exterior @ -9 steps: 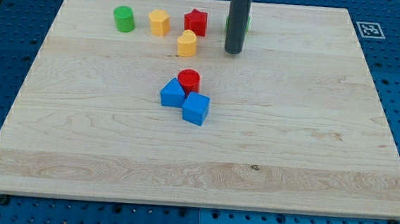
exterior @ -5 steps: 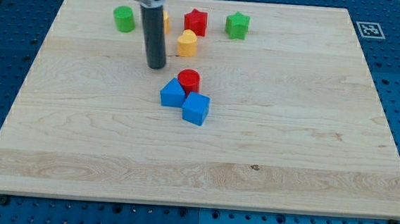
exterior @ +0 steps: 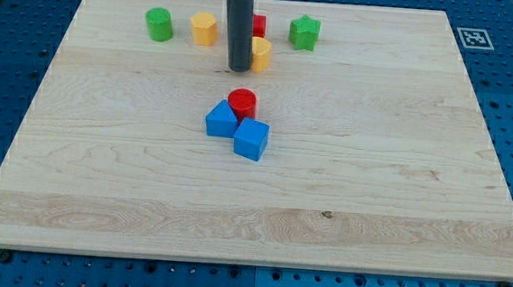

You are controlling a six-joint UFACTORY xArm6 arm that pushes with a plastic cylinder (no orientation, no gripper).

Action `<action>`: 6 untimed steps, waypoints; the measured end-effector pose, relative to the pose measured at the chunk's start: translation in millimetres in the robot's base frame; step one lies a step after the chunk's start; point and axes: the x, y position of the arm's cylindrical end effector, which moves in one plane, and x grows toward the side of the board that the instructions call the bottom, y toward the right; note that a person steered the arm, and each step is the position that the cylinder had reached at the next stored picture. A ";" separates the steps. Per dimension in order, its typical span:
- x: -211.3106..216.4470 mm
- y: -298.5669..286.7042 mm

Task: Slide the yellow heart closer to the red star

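Note:
My tip [exterior: 238, 68] rests on the board right against the left side of the yellow heart [exterior: 261, 53], near the view's top centre. The rod hides the heart's left part. The red star [exterior: 259, 25] stands just above the heart and is mostly hidden behind the rod; only its right edge shows. The heart and star look close or touching; I cannot tell which.
A green cylinder [exterior: 159, 24] and a yellow hexagonal block [exterior: 204, 29] stand to the left along the top, a green star [exterior: 304, 32] to the right. A red cylinder [exterior: 242, 103] and two blue blocks [exterior: 222, 120] [exterior: 251, 140] cluster at mid-board.
My tip swept from the right of the heart round to its lower left, then came against its left side. The yellow heart has shifted right, to below the red star.

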 end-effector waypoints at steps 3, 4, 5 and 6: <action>16.4 88.4; -2.0 90.1; -6.6 84.5; -6.7 62.3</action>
